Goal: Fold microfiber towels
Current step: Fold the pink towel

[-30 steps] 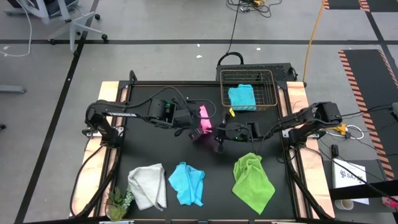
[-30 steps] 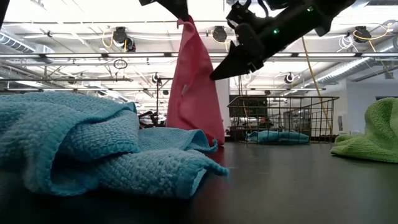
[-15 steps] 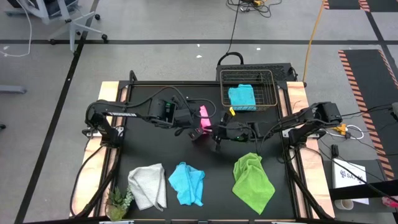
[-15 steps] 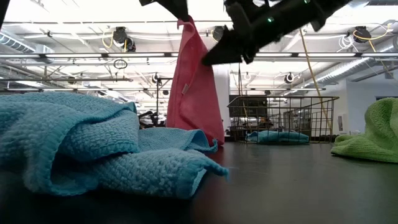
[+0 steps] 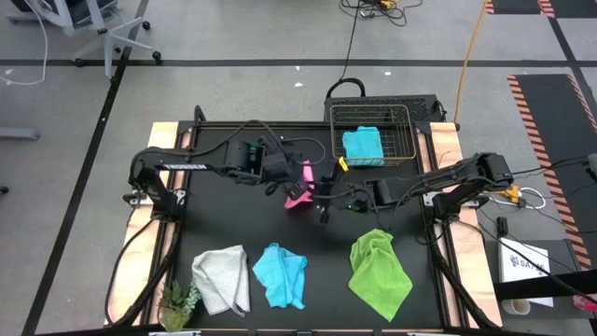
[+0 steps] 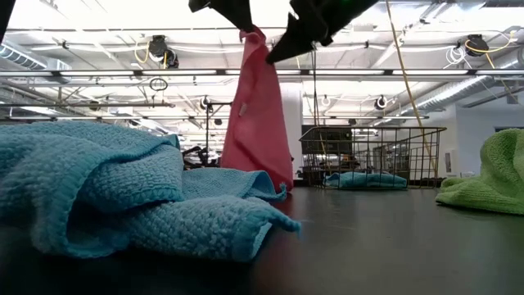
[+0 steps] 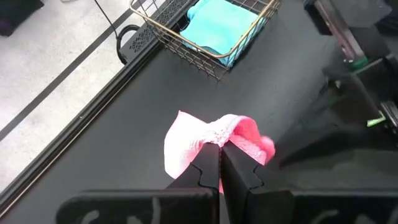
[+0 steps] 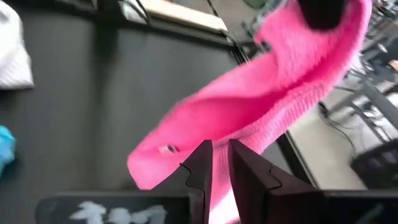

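Left wrist view is showing the left pincer clenching the pink towel, which is hanging above the black surface. The right pincer, nearly closed, is hovering beside that towel. A blue towel is lying in the wire basket. Both arms are reaching toward mid-surface.

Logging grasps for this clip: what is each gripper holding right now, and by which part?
The left gripper pinches the pink towel by its top edge, so it hangs. The right gripper is at the towel, fingers nearly together; whether it grips cannot be told.
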### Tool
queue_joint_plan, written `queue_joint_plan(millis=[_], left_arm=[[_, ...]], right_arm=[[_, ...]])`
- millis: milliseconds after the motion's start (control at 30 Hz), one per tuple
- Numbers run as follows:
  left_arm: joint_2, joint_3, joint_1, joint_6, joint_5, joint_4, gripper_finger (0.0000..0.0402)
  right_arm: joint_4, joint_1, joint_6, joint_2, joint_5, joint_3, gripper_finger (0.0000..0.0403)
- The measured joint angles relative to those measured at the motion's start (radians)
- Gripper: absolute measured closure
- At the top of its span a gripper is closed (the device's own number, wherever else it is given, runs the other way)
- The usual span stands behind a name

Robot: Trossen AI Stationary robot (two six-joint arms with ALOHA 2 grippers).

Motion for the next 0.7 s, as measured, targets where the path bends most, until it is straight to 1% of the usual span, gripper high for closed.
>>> queue_joint_plan(millis=[100, 400, 700], left_arm=[[0.000, 0.000, 0.004, 0.001, 0.000, -0.001, 0.0396], [0.000, 0.000, 0.004, 0.014, 0.001, -0.001, 0.0398], [0.000, 0.000, 0.004, 0.022, 0.001, -0.001, 0.0398]], right_arm=[[-0.023, 0.000, -0.013, 0.000, 0.034, 0.010, 0.0358], [-0.019, 0.005, -0.011, -0.018, 0.034, 0.011, 0.0355], [-0.010, 0.018, 0.042, -0.083, 0.034, 0.011, 0.0308]])
